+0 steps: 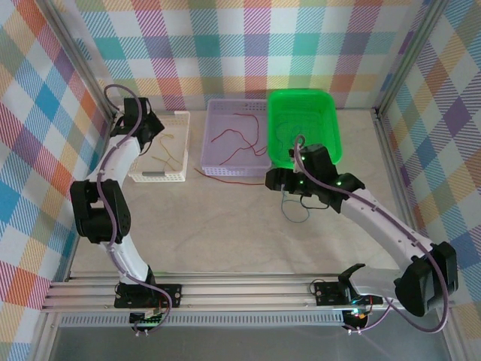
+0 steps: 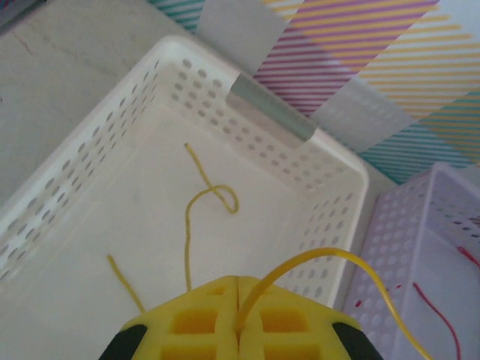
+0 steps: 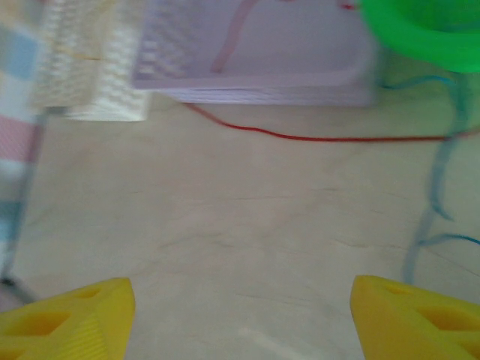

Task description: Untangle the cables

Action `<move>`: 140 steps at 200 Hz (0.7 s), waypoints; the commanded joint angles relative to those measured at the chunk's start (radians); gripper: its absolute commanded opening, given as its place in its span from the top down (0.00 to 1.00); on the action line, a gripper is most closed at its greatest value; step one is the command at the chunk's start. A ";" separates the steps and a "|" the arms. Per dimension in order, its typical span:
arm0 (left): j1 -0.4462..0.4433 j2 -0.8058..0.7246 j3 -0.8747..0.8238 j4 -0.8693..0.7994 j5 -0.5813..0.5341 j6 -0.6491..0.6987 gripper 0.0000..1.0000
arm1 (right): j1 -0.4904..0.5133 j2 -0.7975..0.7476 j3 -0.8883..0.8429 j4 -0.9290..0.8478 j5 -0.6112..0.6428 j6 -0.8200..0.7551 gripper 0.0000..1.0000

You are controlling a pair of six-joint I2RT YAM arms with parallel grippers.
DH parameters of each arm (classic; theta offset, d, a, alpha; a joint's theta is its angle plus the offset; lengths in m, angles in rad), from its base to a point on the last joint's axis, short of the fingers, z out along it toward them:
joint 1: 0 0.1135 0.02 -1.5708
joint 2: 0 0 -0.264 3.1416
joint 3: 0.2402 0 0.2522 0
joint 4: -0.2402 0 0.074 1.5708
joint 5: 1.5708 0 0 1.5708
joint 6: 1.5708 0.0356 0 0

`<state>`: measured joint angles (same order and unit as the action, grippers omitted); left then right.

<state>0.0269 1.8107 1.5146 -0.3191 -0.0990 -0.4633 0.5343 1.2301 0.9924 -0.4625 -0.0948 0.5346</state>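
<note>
Cables (image 1: 225, 177): thin coloured wires, apparently being sorted so that each basket takes 1 colour.
Left hand (image 2: 238, 289): its yellow fingers are pressed together on a thin yellow wire (image 2: 322, 253), which arcs out from between them and trails off to the right.
White perforated plastic basket (image 2: 97, 142): directly under that hand. More yellow wire (image 2: 196, 199) lies on its floor, so the pinched piece probably belongs here.
Lilac perforated plastic basket (image 1: 218, 109): holds thin red wires (image 1: 229, 135). 1 long red wire (image 3: 300, 136) lies outside it on the pale desk (image 3: 225, 225), just in front.
Right hand (image 3: 240, 300): fingers spread wide, gripping nothing, high over bare desk.
Thin blue wire (image 3: 442, 161): curled on the desk near the bright green plastic tub (image 3: 420, 34), to the right of that hand.
Likely next: the yellow wire is let go into the white basket, and the right hand goes for the blue or the red wire.
</note>
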 commanded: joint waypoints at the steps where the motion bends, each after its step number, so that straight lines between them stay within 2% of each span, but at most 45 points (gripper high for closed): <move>1: 0.031 0.026 -0.015 -0.036 -0.006 -0.046 0.96 | 0.004 0.040 -0.028 -0.123 0.193 0.011 0.24; 58: 0.044 0.068 -0.057 -0.066 -0.029 -0.069 0.93 | 0.004 0.121 -0.077 -0.116 0.213 0.044 0.24; 99: 0.048 0.085 -0.056 -0.119 -0.119 -0.081 0.93 | 0.004 0.158 -0.089 -0.107 0.221 0.054 0.25; 140: 0.076 0.125 -0.022 -0.176 -0.140 -0.091 0.83 | 0.003 0.172 -0.106 -0.104 0.242 0.056 0.25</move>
<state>0.0692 1.9022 1.4670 -0.4301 -0.1970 -0.5415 0.5343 1.3853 0.9028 -0.5613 0.1177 0.5751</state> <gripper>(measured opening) 0.148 0.754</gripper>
